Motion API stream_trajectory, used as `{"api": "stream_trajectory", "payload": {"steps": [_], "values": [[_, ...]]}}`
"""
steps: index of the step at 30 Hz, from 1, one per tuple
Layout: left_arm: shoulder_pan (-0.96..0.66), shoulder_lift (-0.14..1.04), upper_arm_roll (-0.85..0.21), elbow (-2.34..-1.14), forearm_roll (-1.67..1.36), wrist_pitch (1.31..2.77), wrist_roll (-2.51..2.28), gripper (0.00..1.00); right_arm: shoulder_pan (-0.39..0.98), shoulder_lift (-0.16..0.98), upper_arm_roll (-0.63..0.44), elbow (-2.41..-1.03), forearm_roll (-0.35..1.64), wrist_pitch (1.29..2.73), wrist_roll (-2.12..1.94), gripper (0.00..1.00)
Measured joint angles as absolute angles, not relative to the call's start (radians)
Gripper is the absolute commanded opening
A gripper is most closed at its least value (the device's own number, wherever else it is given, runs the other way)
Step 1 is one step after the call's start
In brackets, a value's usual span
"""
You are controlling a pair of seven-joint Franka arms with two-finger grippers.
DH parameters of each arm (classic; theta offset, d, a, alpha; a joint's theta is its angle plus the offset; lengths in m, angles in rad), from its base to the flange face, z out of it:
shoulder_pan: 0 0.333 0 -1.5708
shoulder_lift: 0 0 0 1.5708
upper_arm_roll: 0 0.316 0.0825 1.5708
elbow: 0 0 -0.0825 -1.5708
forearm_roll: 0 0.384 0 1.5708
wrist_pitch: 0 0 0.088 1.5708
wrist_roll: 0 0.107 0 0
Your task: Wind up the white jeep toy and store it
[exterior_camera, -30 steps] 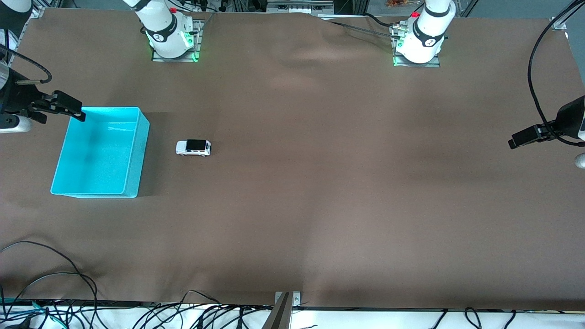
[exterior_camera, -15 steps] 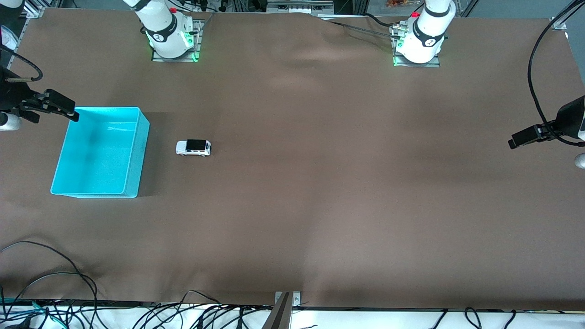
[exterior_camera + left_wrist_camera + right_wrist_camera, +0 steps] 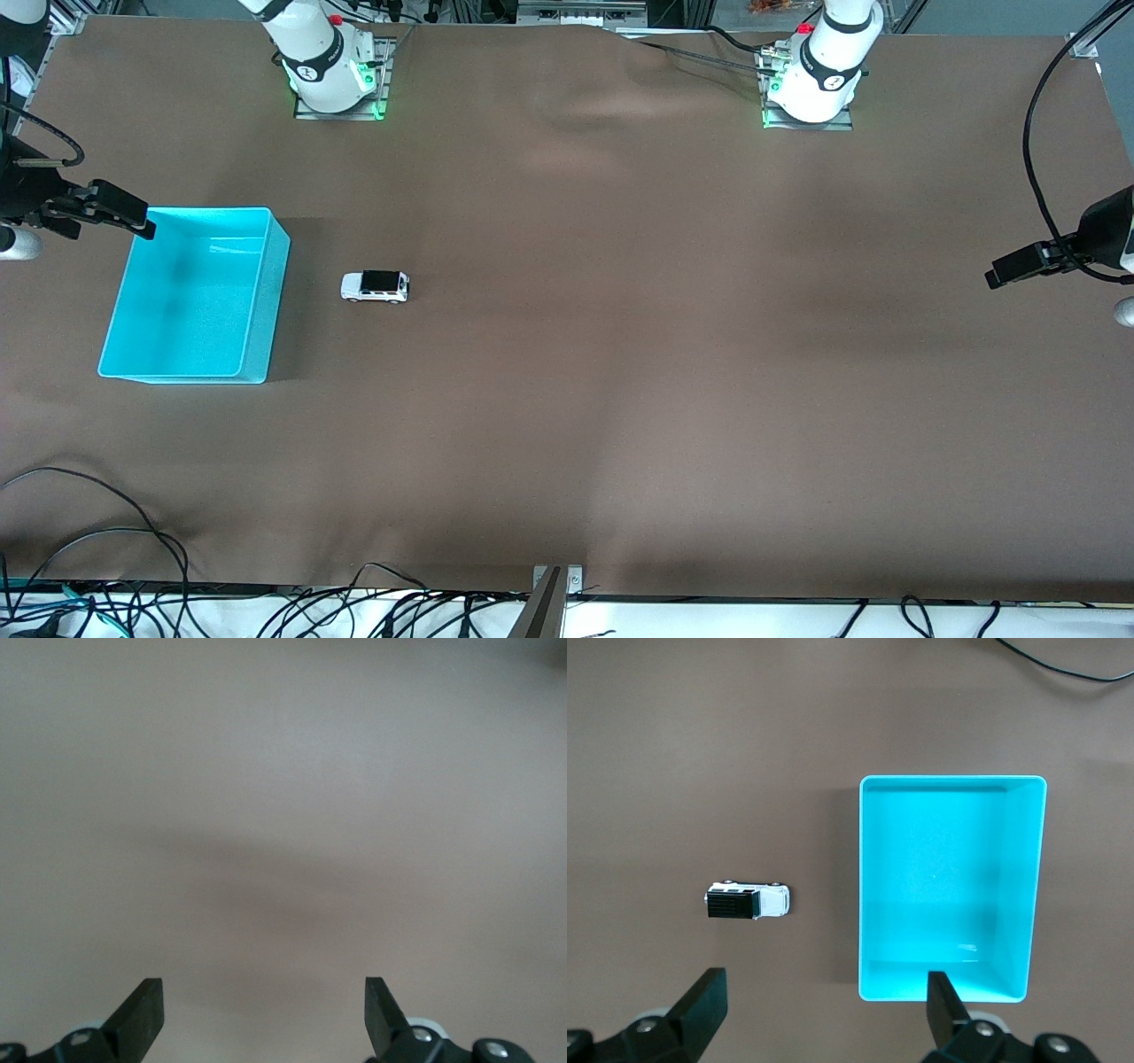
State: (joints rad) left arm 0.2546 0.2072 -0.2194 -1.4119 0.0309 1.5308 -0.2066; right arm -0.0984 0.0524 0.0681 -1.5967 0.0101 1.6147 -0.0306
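Nothing done yet: white jeep toy [image 3: 375, 286] sits untouched on table [image 3: 620, 354], beside empty turquoise bin [image 3: 257, 301]. Right tool [image 3: 824, 1014] and left tool [image 3: 264, 1014] both wide, empty; winding and storing remain.

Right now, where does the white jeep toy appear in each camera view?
Front view: white jeep toy on the table, beside the turquoise bin.
Left wrist view: not in it, only bare table.
Right wrist view: jeep beside the bin.
Shared landmark: the turquoise bin.

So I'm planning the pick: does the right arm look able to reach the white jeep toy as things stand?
Probably yes: the white jeep toy sits alone beside the turquoise bin, uncovered, and the right end effector hangs open over the bin's edge.
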Motion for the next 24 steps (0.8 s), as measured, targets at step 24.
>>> {"api": "stream_trajectory", "payload": {"steps": [24], "values": [[0.254,0.207,-0.219,-1.412,0.031,1.531,-0.207,1.0,-0.099,0.079,0.068,-1.609,0.01,1.61,0.008,1.0]]}}
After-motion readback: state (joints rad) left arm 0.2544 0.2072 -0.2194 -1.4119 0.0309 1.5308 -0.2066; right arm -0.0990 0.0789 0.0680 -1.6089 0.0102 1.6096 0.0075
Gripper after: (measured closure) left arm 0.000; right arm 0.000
